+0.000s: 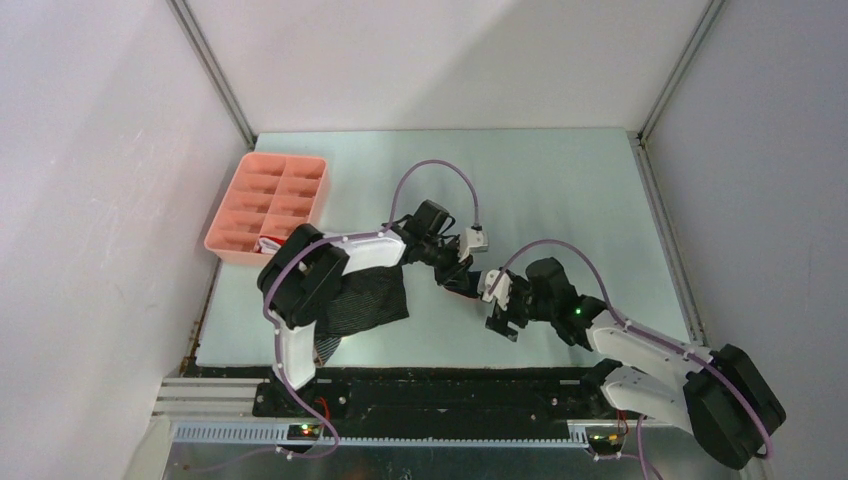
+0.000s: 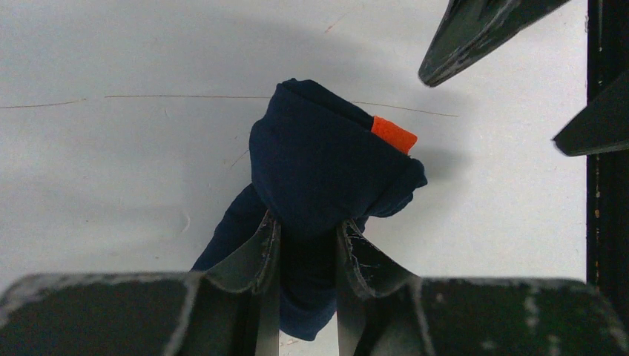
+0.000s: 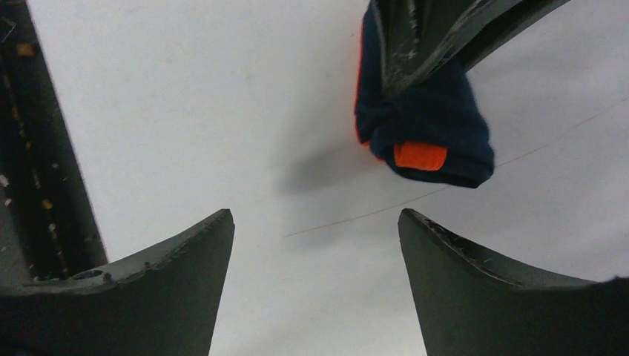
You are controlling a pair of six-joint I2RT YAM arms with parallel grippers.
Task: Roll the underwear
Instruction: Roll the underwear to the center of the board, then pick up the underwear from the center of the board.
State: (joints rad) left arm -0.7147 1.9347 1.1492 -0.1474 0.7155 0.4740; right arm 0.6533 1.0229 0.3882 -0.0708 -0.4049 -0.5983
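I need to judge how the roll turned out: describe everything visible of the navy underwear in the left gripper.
The navy underwear is soft, matte cloth bunched into a compact rounded bundle, not lying flat, with an orange band showing at one edge. The left gripper is shut on its lower part, one finger on each side, and a fold hangs past them. Its shadow falls apart from it on the table, so it looks lifted. The open right gripper is apart from it.

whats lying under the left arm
Dark grey striped underwear lies spread on the table under the left arm. The arm covers its left part, so its full shape, and anything else beneath, cannot be seen.
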